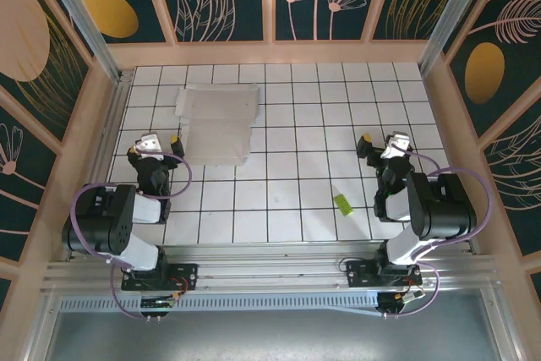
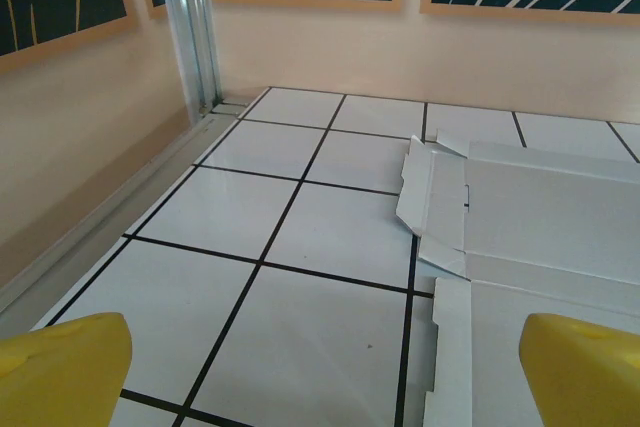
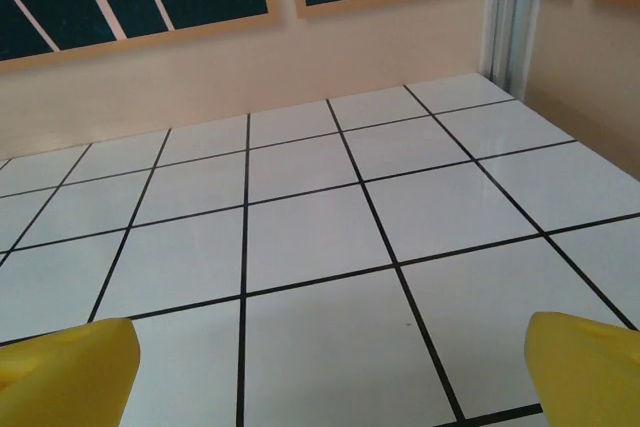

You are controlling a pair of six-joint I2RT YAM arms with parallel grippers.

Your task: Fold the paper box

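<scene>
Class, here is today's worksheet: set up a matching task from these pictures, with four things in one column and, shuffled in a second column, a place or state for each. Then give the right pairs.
Column A
1 paper box
2 lime-green strip
3 left claw
4 right claw

Column B
a open, above bare tiles
b flat and unfolded, white face up, far left
c open, with the box just to its right
d lying beside the right arm

Pairs: 1-b, 2-d, 3-c, 4-a
</scene>
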